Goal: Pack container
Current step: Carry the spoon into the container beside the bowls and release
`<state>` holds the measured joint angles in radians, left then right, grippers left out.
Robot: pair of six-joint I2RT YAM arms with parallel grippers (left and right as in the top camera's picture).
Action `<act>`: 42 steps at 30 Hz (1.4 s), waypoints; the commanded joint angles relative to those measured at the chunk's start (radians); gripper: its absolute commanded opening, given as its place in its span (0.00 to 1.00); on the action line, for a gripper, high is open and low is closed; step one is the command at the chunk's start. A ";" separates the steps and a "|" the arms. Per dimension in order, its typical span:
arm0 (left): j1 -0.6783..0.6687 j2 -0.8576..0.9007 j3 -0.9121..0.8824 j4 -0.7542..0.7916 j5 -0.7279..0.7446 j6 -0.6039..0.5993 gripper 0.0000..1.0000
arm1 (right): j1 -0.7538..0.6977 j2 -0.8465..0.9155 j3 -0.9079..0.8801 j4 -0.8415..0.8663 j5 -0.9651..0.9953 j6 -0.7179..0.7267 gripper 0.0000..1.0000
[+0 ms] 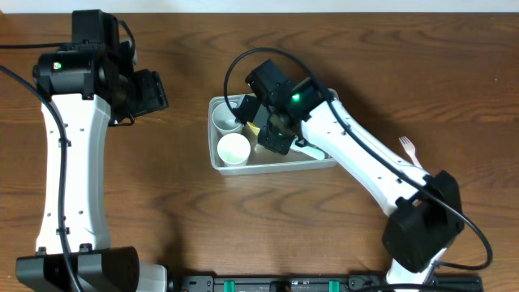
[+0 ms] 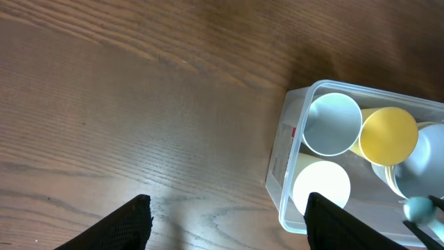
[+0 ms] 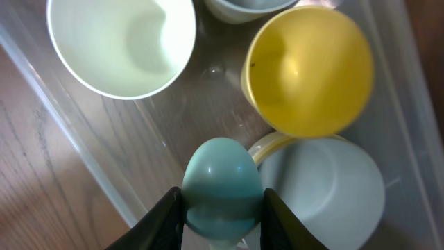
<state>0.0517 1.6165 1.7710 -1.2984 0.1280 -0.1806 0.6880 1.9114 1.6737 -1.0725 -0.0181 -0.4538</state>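
Note:
The clear plastic container (image 1: 276, 167) lies at the table's middle; it also shows in the left wrist view (image 2: 281, 167) and the right wrist view (image 3: 76, 146). Inside are a white cup (image 1: 233, 149), a pale grey cup (image 2: 331, 123), a yellow bowl (image 3: 309, 69) and a white bowl (image 3: 326, 191). My right gripper (image 3: 222, 212) hangs over the container's inside (image 1: 272, 134), shut on the bowl of a teal spoon (image 3: 222, 180). My left gripper (image 2: 229, 222) is open and empty over bare wood to the left of the container (image 1: 154, 91).
A white plastic fork (image 1: 409, 148) lies on the wood to the right of the container, beside my right arm. The wooden table (image 1: 186, 211) stretches around the container on all sides.

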 commanded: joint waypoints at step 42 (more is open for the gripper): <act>0.004 0.006 -0.010 -0.003 -0.001 0.003 0.71 | 0.001 0.007 0.012 -0.029 0.043 0.113 0.50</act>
<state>0.0517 1.6165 1.7710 -1.2984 0.1280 -0.1806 0.6880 1.9202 1.6733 -1.1076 -0.0093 -0.4454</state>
